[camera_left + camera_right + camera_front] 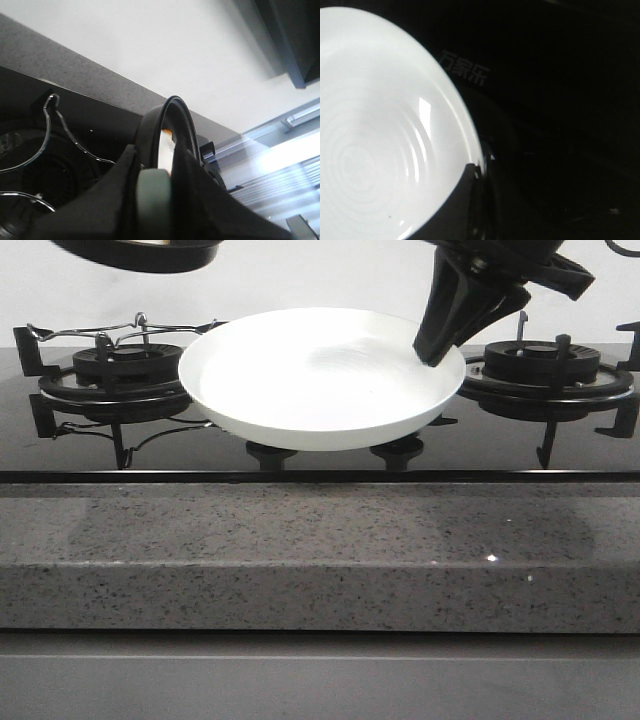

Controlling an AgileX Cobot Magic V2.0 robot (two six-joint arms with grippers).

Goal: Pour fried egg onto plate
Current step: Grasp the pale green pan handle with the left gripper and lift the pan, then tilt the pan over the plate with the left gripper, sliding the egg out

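Observation:
The white plate (300,375) hangs above the middle of the black cooktop, roughly level. My right gripper (436,348) comes down from the upper right and is shut on the plate's right rim. In the right wrist view the plate (370,125) fills the left part of the picture and a dark finger (462,200) lies over its rim. The black frying pan (140,252) shows only as a dark underside at the top left. In the left wrist view my left gripper (155,172) is shut on the pan's grey-green handle (152,200). The pan (149,132) is seen edge-on, with a sliver of fried egg (164,147) inside.
A gas burner with a wire trivet (120,370) stands under the pan at the left, and another burner (545,365) at the right. Two knobs (272,453) sit below the plate. A grey speckled counter edge (320,560) runs along the front.

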